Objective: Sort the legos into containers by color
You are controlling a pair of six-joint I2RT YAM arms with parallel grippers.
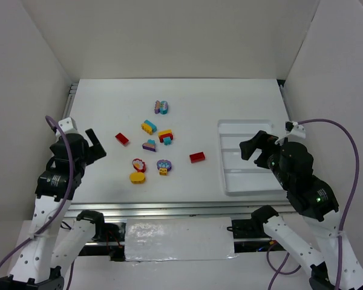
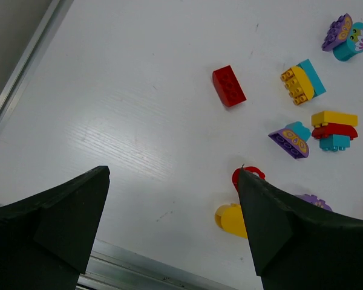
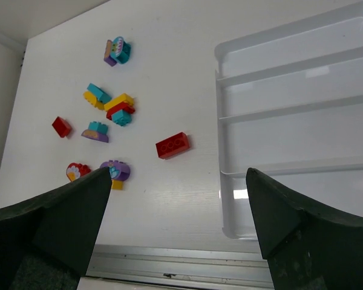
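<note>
White and bare, the tray (image 3: pixel 290 90) on the right of the worktop (image 1: pixel 109 103) holds nothing in any of its four long compartments, as far as the right wrist view shows, so the sorting looks not yet begun. All the legos (image 1: pixel 149 145) lie scattered at mid-worktop, well apart from the tray: one red brick (image 1: pixel 121 139) on the left, a second red brick (image 1: pixel 197 157) nearest the tray, a yellow piece (image 1: pixel 137 177), and several mixed-colour clusters (image 1: pixel 165 136) that I judge need pulling apart first. The left claw (image 2: pixel 172 175) hangs with jaws spread wide near the scatter's left side, gripping nothing; the right claw (image 3: pixel 178 172) stands equally wide and empty above the tray. No brand, label or legible writing shows; a few pieces carry printed patterns only
</note>
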